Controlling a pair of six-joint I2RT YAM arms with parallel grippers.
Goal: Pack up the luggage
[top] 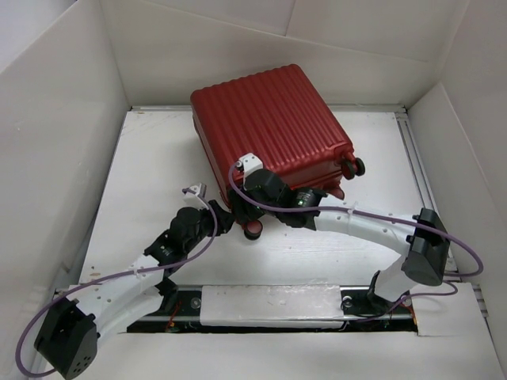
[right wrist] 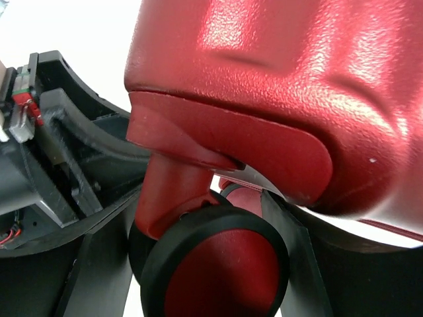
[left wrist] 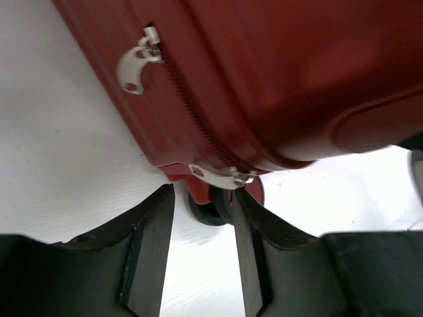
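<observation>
The luggage is a dark-red ribbed suitcase lying flat and shut on the table; it also shows in the left wrist view and the right wrist view. Both grippers are at its near-left corner. My left gripper is open, and its tips just reach a silver zipper pull above the corner wheel. A second zipper pull hangs further along the zip. My right gripper is closing round that corner wheel, which fills the gap between its fingers.
White walls box in the table on the left, back and right. The suitcase's other near wheels stick out at its right corner. Purple cables loop over both arms. A rail runs along the table's right edge.
</observation>
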